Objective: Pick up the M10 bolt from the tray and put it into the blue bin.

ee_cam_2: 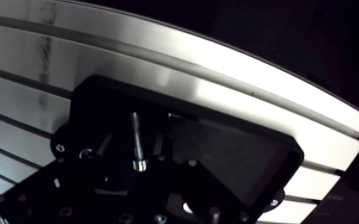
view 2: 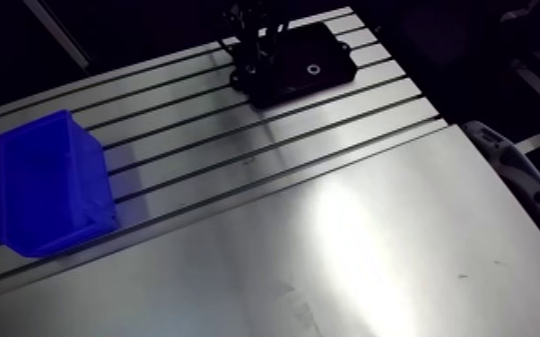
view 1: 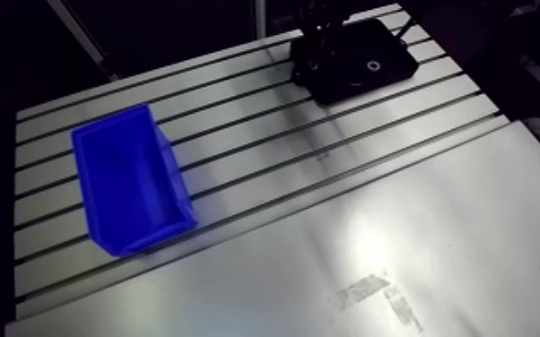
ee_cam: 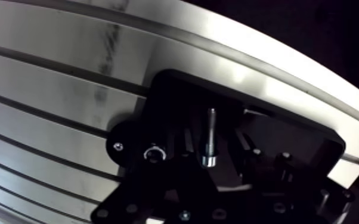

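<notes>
Shiny metal bolt (ee_cam: pixel 210 136), matt black tray (ee_cam: pixel 289 140), glossy blue plastic bin (view 1: pixel 126 179).

A slotted aluminium table (view 1: pixel 256 103) adjoins a smooth, scuffed metal sheet (view 1: pixel 435 224).

A slotted aluminium table (view 1: pixel 238 97) adjoins a smooth metal sheet (view 1: pixel 435 224) catching bright glare; surroundings are dark.

We see the slotted aluminium table (view 1: pixel 471 206) lit from overhead: broad white glare on its smooth near part, darkness past its far edge. The black square tray (view 1: pixel 392 41) is dim; in the wrist view the slots bow and the slim silver bolt (ee_cam: pixel 209 132) glints.
</notes>
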